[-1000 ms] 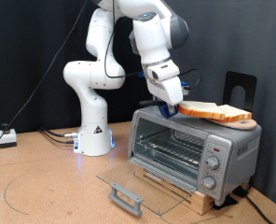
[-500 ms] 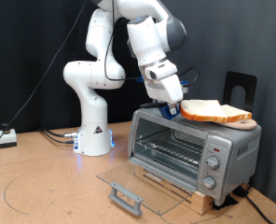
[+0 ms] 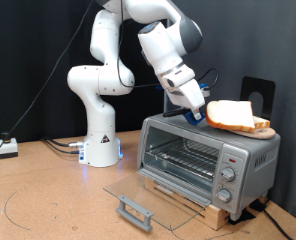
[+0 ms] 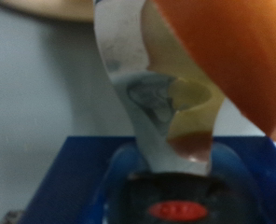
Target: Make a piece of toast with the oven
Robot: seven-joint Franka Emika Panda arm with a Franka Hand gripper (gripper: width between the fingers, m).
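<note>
Change since earlier frame: gripper (image 3: 197,113) has swung toward 3 o'clock and tipped; the upper slice, flat on the stack before, now stands tilted with its 9 o'clock edge raised
Arm base: white Panda pedestal (image 3: 101,145) stands on the table (image 3: 48,190), well apart from the oven at its 9 o'clock
Oven door: glass drop-down door (image 3: 148,196) lies fully open and flat, bar handle (image 3: 134,210) at its 7 o'clock corner
Oven: the oven (image 3: 208,158) sits on a wooden board; wire rack (image 3: 180,162) carries nothing
Gripper state: clenched on a spatula at the slice's 9 o'clock edge; wrist view shows the spatula's blade pressed against tan crust (image 4: 233,56)
Toast location: on the oven roof, at 12 o'clock above the knobs (image 3: 226,175), lifted at one edge
Second slice: lower slice (image 3: 258,128) lies flat on a round wooden board on the roof, under the tilted one
Done: door opened; spatula grasped and slice partly raised
Left: slice not yet clear of the roof; nothing loaded on the rack; door not closed; knob setting too small to read
</note>
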